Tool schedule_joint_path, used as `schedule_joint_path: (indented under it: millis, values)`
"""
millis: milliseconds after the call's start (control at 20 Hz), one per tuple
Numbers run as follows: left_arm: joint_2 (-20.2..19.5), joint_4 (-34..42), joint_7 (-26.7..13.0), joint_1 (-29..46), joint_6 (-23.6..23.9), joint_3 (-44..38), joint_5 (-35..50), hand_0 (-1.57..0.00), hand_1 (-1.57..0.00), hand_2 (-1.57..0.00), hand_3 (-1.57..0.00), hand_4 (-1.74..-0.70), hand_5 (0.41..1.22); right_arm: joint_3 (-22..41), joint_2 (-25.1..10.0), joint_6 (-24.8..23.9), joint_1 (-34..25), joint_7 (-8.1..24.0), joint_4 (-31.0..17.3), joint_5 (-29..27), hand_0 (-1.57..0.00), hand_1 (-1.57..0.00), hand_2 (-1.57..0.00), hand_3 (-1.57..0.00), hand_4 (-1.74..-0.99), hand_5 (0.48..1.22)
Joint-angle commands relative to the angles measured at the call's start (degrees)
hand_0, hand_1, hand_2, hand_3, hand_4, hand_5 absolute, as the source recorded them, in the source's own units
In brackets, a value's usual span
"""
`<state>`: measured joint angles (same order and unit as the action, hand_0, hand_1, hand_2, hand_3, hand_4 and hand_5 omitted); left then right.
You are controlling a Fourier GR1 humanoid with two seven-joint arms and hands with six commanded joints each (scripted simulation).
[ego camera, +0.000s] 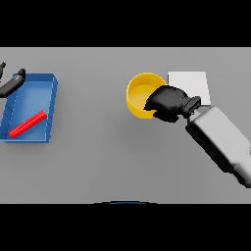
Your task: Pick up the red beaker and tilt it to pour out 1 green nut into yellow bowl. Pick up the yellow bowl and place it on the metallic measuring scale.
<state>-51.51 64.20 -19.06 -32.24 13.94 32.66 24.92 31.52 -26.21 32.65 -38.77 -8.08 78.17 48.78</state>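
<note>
The gray table has lots of open room in the middle and near the front edge. The yellow bowl sits just left of the shiny scale. The right hand curls around the bowl's right rim. Far left, a red beaker lies in a blue tray. The left hand shows at the tray's back corner.
</note>
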Motion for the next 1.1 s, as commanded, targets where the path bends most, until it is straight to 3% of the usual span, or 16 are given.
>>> schedule_joint_path:
  millis: [0,100,250,500,650,800,1050]
  values:
    - [0.01,-0.18,-0.72,-0.32,0.21,-0.01,-0.08,0.00,0.00,0.00,0.00,-0.72,0.686,0.03,-0.56,-0.18,1.37,-0.10,1.50,0.00,-1.56,-1.57,-1.51,-1.16,-1.740,1.220]
    - [-0.09,0.21,-0.39,0.14,0.33,-0.01,-0.02,0.00,0.00,0.00,0.00,-0.72,0.694,-1.43,-1.65,-0.39,1.61,1.36,1.87,0.27,-1.56,-1.57,-1.53,-1.16,-1.740,1.220]
    - [0.14,-0.01,-0.34,-0.19,0.40,0.09,-0.29,0.00,0.00,0.00,0.00,-0.73,0.710,-3.40,-4.22,-2.63,0.86,-0.13,0.58,0.47,-1.57,-1.57,-1.53,-1.15,-1.741,1.221]
    - [-0.71,2.26,-2.58,0.54,1.35,0.20,0.14,0.00,0.00,0.00,0.00,-0.73,0.724,-6.38,-4.52,-6.83,-0.96,-0.03,-7.43,0.86,-1.57,-1.57,-1.54,-1.15,-1.741,1.221]
    - [-0.89,2.96,-2.66,0.94,1.53,-0.07,0.62,0.00,0.00,0.00,0.00,-0.74,0.734,-6.97,-5.52,-10.32,-1.66,-2.78,-12.44,1.69,-1.57,-1.57,-1.55,-1.15,-1.741,1.221]
    - [-1.51,2.43,-3.49,0.74,0.89,0.04,0.35,0.00,0.00,0.00,0.00,-0.73,0.734,-8.45,-5.42,-12.55,-2.43,-2.51,-17.39,2.11,-1.57,-1.57,-1.54,-1.15,-1.741,1.221]
    - [-1.48,3.15,-3.65,1.16,1.36,0.06,0.49,0.00,0.00,0.00,0.00,-0.72,0.714,-9.92,-3.69,-16.03,-4.04,-2.30,-25.91,3.31,-1.57,-1.57,-1.46,-1.27,-1.741,1.221]
